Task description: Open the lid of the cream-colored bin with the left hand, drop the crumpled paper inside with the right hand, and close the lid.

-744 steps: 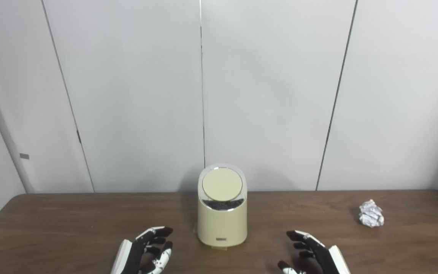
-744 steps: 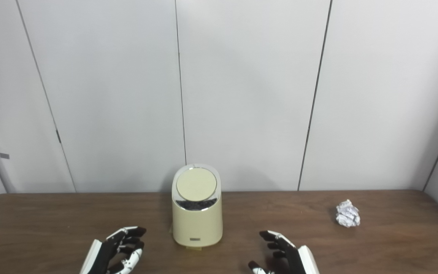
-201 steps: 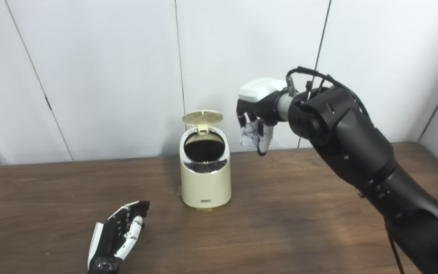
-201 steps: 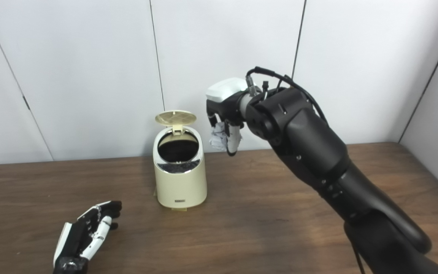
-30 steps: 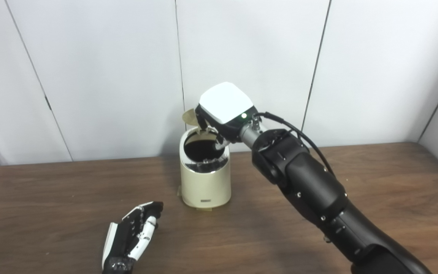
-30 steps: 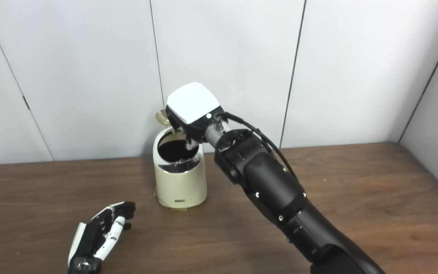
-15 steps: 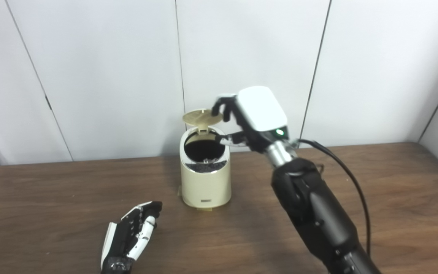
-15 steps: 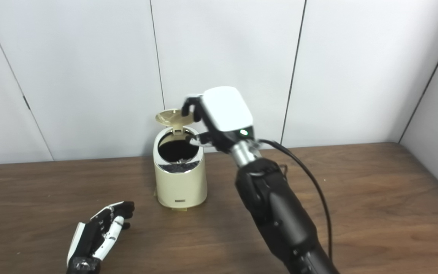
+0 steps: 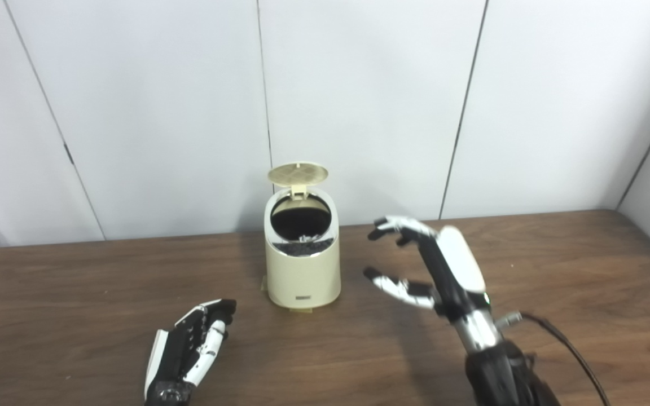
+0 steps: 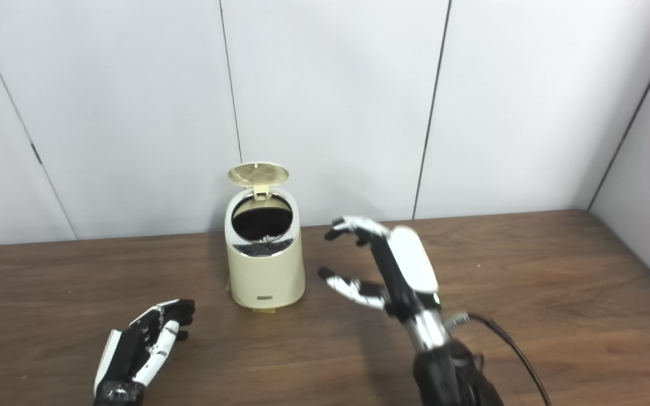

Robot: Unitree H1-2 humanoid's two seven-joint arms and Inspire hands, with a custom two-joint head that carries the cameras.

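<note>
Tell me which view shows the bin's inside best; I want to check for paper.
The left eye view: the bin opening shows pale bits low inside. The right eye view shows much the same; neither confirms paper.

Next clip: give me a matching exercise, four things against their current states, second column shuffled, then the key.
Things:
1. lid
2. left hand
3. right hand
4. bin

States:
A. low near the table's front, fingers together, holding nothing
B. raised right of the bin, fingers spread, empty
C. flipped up behind the opening
D. upright on the table, mouth uncovered

Pairs: 1-C, 2-A, 3-B, 4-D
</note>
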